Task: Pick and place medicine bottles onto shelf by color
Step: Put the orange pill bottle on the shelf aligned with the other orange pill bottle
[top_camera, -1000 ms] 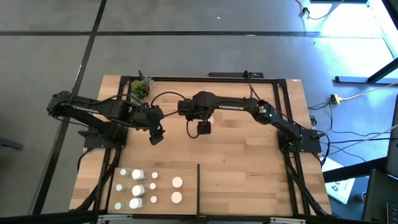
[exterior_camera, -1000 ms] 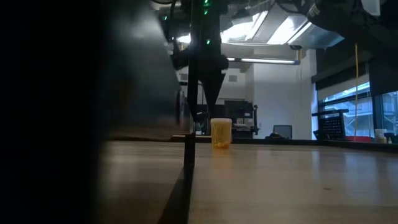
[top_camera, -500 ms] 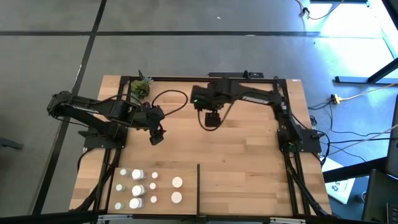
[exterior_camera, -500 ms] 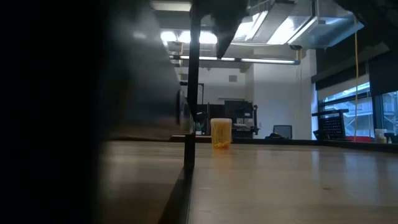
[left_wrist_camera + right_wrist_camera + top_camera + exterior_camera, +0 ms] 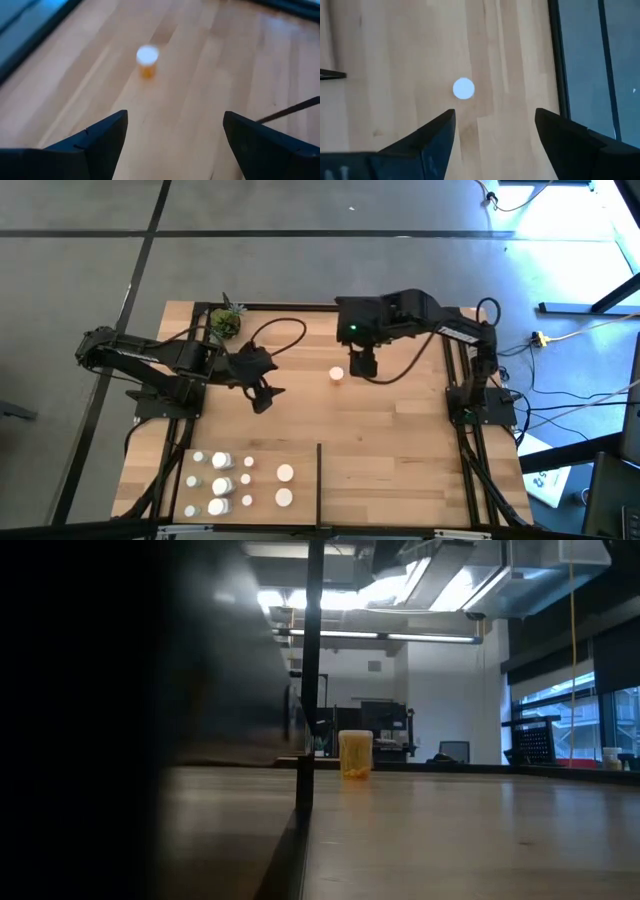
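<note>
Right hand [image 5: 364, 366] sits open over the far-middle of the counter [image 5: 400, 450], empty, just beside the orange bottle [image 5: 337, 375] on its right, not touching it. Its arm folds back from the right-side base near the far edge. Right wrist view looks almost straight down: the bottle's white cap [image 5: 464, 88] shows as a disc on bare wood ahead of the spread fingers [image 5: 427, 142].

Left hand [image 5: 262, 385] is also open and empty, reaching from the left-side base toward the middle, well apart from the orange bottle. Left wrist view shows both fingers [image 5: 100, 137] wide apart with the orange bottle [image 5: 147, 61] standing upright farther ahead between them, blurred.

Orange bottle stands alone, upright, capped, on open wood; the low view shows it [image 5: 355, 755] beyond a black upright post [image 5: 309, 680].

Remaining medicine bottles [image 5: 222, 480] are grouped at the near-left of the shelf [image 5: 150, 470], left of the thin black divider strip [image 5: 318, 480]: white caps in rough rows. They are too small to count reliably. Right of the divider, only wood shows.

Small green potted plant [image 5: 226, 322] sits at the far-left corner, by the black frame bar [image 5: 330, 305]. Black cable [image 5: 275, 332] loops across the wood between the arms.

Surface is light planked wood framed in black bars. Around it is dark grey floor [image 5: 80, 240], with cables and a yellow plug on the right. Low view shows ceiling strip lights [image 5: 430, 638], white wall, windows at right; its left third is blocked by something dark and close.
</note>
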Robot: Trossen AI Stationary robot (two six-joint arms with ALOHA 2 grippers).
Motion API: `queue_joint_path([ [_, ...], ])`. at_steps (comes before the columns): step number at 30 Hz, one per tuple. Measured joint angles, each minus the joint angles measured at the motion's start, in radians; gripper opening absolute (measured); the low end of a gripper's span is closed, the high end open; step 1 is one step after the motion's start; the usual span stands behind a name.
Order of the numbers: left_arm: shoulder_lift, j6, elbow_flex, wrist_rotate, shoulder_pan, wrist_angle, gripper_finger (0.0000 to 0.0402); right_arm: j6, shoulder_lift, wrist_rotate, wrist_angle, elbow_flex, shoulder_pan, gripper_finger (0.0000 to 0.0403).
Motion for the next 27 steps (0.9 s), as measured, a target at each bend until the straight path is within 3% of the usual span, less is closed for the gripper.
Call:
queue_joint_path([
  [10, 0.115, 0.219, 0.001, 0.012, 0.042, 0.122, 0.0322, 0.043, -0.046, 0.029, -0.001, -0.002, 0.055, 0.0275],
  [15, 0.208, 0.290, 0.001, 0.112, 0.067, 0.213, 0.0322, 0.053, -0.091, 0.045, -0.001, -0.002, 0.062, 0.0275],
  [27, 0.421, 0.440, 0.000, 0.209, 0.174, 0.496, 0.0322, 0.006, -0.204, 0.012, -0.002, -0.001, 0.062, 0.0275],
])
